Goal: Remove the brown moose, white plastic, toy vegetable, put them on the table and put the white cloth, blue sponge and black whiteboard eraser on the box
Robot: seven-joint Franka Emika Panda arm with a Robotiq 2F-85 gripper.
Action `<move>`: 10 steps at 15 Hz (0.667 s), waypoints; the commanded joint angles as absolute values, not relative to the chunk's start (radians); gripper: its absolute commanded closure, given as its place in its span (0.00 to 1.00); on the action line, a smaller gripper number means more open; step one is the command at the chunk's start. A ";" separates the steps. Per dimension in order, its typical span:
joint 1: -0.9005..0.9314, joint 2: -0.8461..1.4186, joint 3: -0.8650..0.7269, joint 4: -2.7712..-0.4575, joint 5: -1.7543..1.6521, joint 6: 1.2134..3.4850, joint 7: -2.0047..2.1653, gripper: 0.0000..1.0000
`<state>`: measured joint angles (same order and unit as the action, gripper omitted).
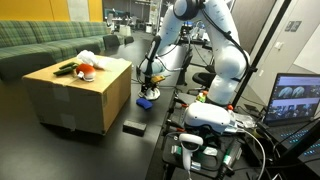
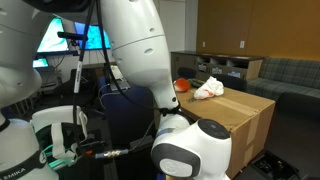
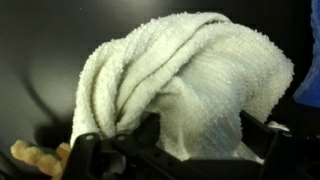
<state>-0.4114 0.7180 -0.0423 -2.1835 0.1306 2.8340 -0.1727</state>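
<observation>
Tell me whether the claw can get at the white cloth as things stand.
Probably yes. In the wrist view the white cloth lies bunched right between the spread fingers of the claw, with nothing on top of it.

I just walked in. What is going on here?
The robot's claw is low at the dark table, beside the cardboard box, its jaws on either side of a bunched white cloth; a firm grip cannot be confirmed. A tan soft toy, likely the brown moose, lies next to the cloth. The blue sponge and black whiteboard eraser lie on the table. The toy vegetable and a white item sit on the box.
</observation>
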 commanded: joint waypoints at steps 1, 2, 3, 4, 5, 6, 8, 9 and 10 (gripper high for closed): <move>-0.409 0.734 -0.048 -2.175 0.112 2.867 -0.190 0.48; -0.409 0.730 -0.045 -2.179 0.111 2.868 -0.193 0.57; -0.408 0.721 -0.042 -2.187 0.109 2.866 -0.196 0.64; -0.412 0.711 -0.035 -2.194 0.109 2.863 -0.204 0.70; -0.415 0.693 -0.028 -2.205 0.109 2.856 -0.211 0.79; -0.428 0.666 -0.010 -2.222 0.115 2.842 -0.227 0.85; -0.437 0.607 0.010 -2.259 0.121 2.820 -0.246 0.98; -0.438 0.579 0.020 -2.278 0.125 2.813 -0.253 0.96; -0.446 0.537 0.034 -2.302 0.131 2.790 -0.266 0.96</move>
